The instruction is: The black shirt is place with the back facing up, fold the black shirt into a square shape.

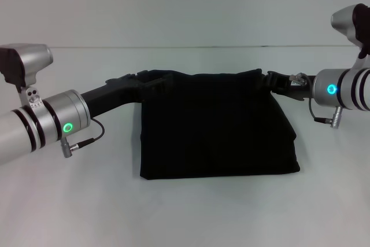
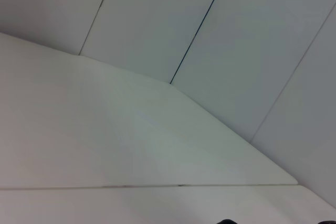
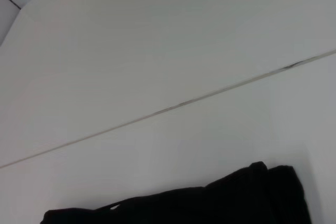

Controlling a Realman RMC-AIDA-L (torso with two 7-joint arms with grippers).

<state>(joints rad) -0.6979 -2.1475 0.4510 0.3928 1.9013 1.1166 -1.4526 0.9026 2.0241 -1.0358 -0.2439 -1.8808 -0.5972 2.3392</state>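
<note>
Gripping the far top corners of the black shirt (image 1: 217, 125), the left hand (image 1: 151, 79) and right hand (image 1: 276, 80) each appear clenched on a bunched corner, though black fingers blur into black cloth. Its far edge, the long axis, runs left to right between them, roughly level. Soft matte fabric lies as a near-square, doubled panel, near hem resting on the white counter (image 1: 185, 212). Neither arm sits nearer.

Silver cylindrical arms with black bands, glowing rings green on left wrist, blue on right, thin black cables with metal plugs, black grippers
</note>
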